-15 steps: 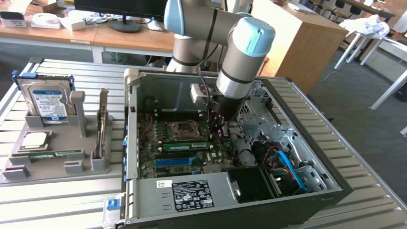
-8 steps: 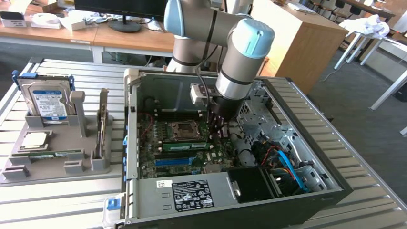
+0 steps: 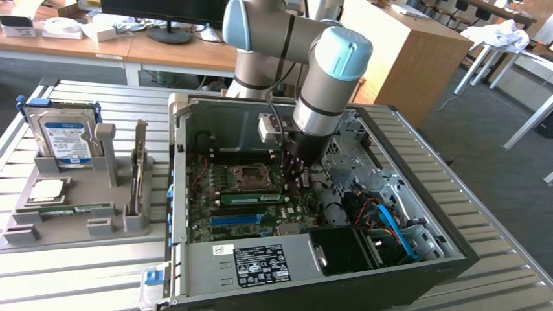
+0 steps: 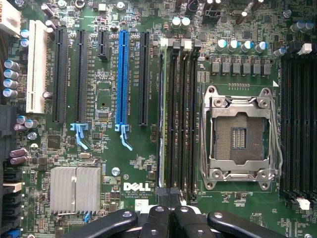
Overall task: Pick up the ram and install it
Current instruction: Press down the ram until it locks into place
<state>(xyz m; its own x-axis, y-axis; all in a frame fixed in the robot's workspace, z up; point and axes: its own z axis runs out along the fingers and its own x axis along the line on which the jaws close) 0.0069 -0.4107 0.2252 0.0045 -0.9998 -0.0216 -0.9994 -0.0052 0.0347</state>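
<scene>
The ram [image 4: 161,114] stands on edge in the outermost slot of the memory bank beside the processor socket [image 4: 240,134]. In the exterior view it is a green stick [image 3: 250,197] lying across the motherboard inside the open computer case [image 3: 285,272]. My gripper [image 4: 170,210] is shut, its black fingers [image 4: 158,218] pressed together with nothing visible between them. It hovers just over one end of the ram's slot. From outside, the gripper [image 3: 296,176] reaches down into the case next to the green stick.
A grey tray [image 3: 52,233] at the exterior view's left holds a hard drive [image 3: 61,136], a square processor chip [image 3: 48,189] and an upright card [image 3: 138,175]. Cables and a drive cage [image 3: 389,220] crowd the case's right side. Blue and black expansion slots [image 4: 122,74] run beside the memory bank.
</scene>
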